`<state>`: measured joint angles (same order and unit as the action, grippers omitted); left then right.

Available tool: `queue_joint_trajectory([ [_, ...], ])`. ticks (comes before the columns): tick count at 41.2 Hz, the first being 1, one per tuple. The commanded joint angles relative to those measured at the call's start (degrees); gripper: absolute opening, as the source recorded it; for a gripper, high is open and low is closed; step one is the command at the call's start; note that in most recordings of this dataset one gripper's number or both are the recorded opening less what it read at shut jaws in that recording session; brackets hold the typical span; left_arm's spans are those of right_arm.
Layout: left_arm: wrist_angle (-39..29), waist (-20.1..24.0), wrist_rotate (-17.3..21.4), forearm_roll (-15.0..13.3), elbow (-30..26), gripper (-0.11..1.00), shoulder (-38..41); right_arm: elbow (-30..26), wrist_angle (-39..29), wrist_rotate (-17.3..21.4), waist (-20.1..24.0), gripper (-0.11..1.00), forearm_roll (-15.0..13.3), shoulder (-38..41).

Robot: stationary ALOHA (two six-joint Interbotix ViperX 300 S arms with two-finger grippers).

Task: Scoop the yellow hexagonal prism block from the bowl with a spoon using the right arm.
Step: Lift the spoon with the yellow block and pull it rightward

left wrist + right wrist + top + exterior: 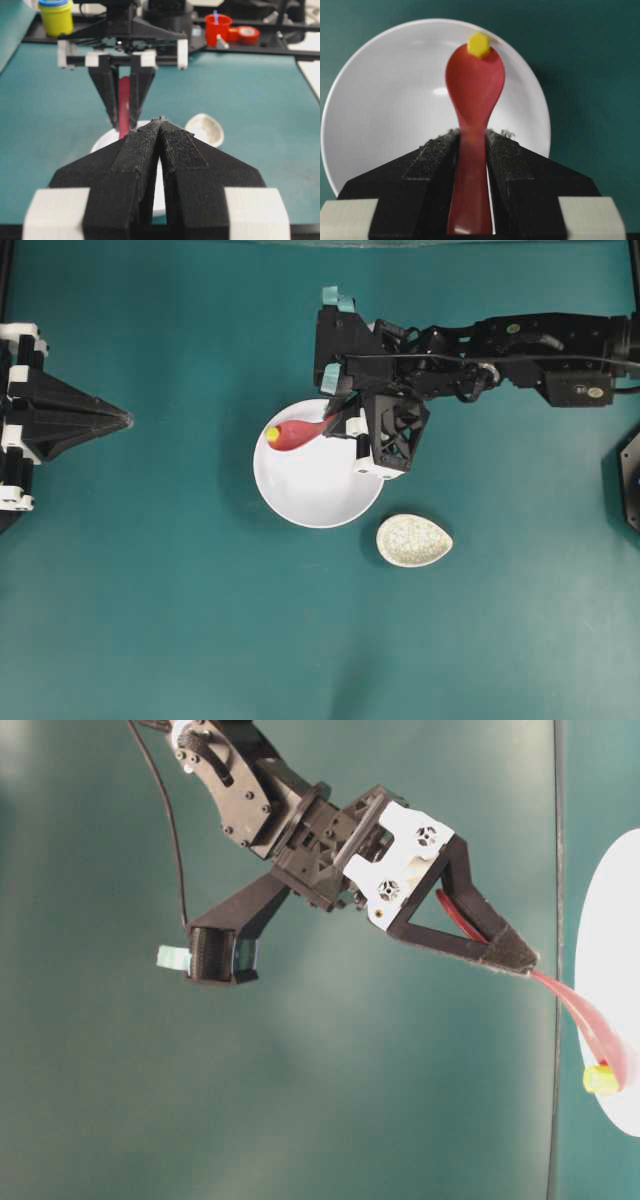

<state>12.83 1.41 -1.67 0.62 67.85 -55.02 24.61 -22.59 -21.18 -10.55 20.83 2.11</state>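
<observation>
Your right pincer (472,142) is squeezed on the spoon (474,85) handle, jaws partway closed. The spoon carries the block (478,44), which sits at the front of the scoop. Keep the scoop level, or it may slip away. Your left pincer (160,125) rests closed, holding nothing.

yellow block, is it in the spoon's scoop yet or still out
In the scoop. The yellow block sits at the far tip of the spoon.
</observation>
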Motion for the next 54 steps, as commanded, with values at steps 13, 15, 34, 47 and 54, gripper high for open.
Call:
queue_joint_trajectory([
  [13, 0.3, 0.1, -0.1, 0.1, -1.1, -0.01, 0.4, -1.5, 0.6, 0.0, -0.2, 0.24, 0.0, -1.8],
  [15, 0.3, 0.1, -0.1, 0.1, -1.1, -0.01, 0.5, -1.5, 0.6, 0.0, -0.1, 0.24, 0.0, -1.8],
  [34, 0.3, 0.0, -0.1, 0.1, -1.1, -0.01, 0.4, -1.5, 0.4, 0.2, 0.1, 0.24, 0.0, -1.8],
  [47, 0.3, 0.0, -0.1, 0.1, -1.1, -0.01, 0.4, -1.2, 0.6, 0.2, 0.7, 0.24, 0.1, -1.8],
  [54, 0.3, 0.0, -0.1, 0.1, -1.1, -0.01, 0.4, -0.8, 0.8, 0.3, 1.1, 0.24, 0.2, -2.1],
])
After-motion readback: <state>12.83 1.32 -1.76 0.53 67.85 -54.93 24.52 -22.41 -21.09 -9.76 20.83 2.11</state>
